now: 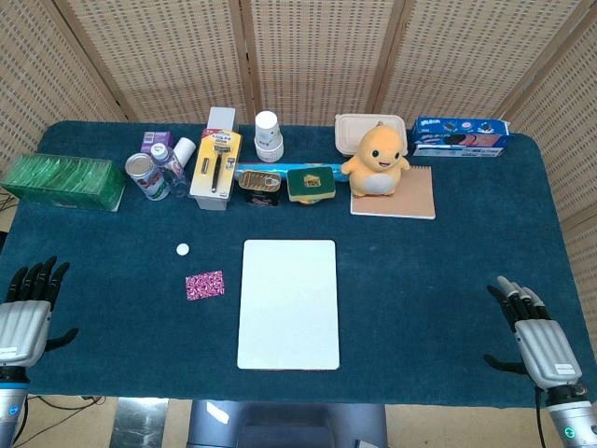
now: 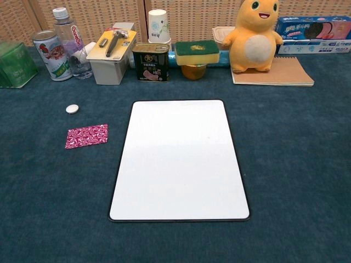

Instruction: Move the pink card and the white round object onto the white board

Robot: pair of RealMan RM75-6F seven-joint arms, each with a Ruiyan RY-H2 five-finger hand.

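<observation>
The white board (image 1: 288, 303) (image 2: 179, 158) lies flat in the middle of the blue table, bare. Left of it lies the pink patterned card (image 1: 205, 285) (image 2: 86, 135). A small white round object (image 1: 183, 249) (image 2: 72, 108) sits a little beyond the card, further left. My left hand (image 1: 28, 313) hovers over the table's near left corner, fingers apart, holding nothing. My right hand (image 1: 534, 331) hovers over the near right corner, also empty with fingers spread. Neither hand shows in the chest view.
Along the back stand a green box (image 1: 63, 180), can (image 1: 145, 175), bottle (image 2: 70, 41), razor pack (image 1: 215, 166), paper cups (image 1: 269, 135), tin (image 2: 151, 61), sponge on a jar (image 2: 196, 57), yellow plush on a notebook (image 1: 378, 163) and a cookie box (image 1: 460, 135).
</observation>
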